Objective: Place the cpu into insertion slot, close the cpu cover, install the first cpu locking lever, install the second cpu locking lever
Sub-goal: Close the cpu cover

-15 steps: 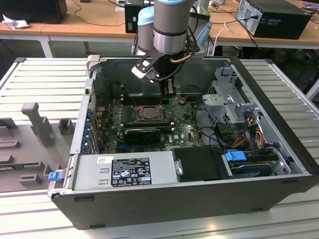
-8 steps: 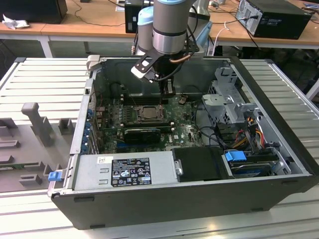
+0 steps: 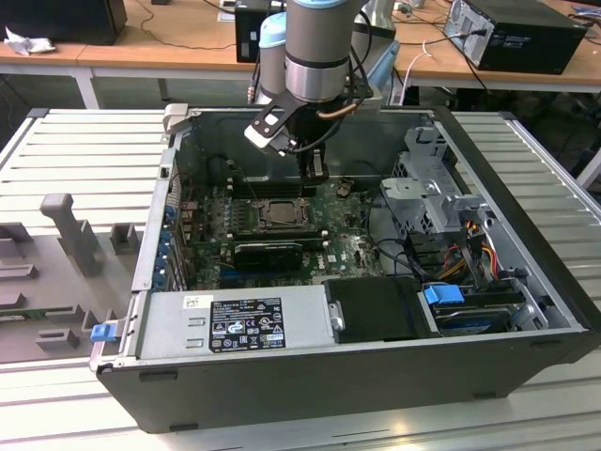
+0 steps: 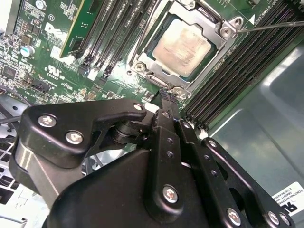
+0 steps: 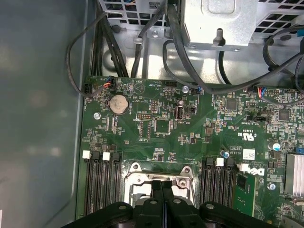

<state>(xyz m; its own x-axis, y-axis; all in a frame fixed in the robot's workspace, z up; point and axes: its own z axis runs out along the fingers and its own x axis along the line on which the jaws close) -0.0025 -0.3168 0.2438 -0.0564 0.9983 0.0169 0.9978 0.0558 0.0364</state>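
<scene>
Exterior view first: a computer case (image 3: 310, 376) lies open on its side on a ribbed metal table (image 3: 75, 150), and the arm comes down into it from the far side. The gripper (image 3: 313, 178) hangs at the far edge of the insertion slot (image 3: 249, 216), toward the exterior view's right corner of it. The slot sits on the green board (image 3: 347, 249), in the far middle of the case. A grey power supply box (image 3: 235, 319) fills the near side, and a metal drive cage (image 3: 427, 178) stands at the exterior view's right.

In the second wrist view the cpu (image 4: 183, 45) lies in the slot, pale face up. The cpu cover (image 4: 152, 76) lies flat around it, so the chip shows through the square cut-out. A thin metal rod (image 4: 270, 26) runs out from one corner of the cover, passing above the memory slots (image 4: 247, 71).

The gripper (image 4: 168, 95) is clenched – in the first wrist view its two fingers (image 5: 154, 190) press together with only a seam between them, and nothing shows in the seam. The tips are right at the cover's edge; whether they touch it I cannot tell. A coin battery (image 5: 118, 102) sits on the board beyond the slot.
</scene>
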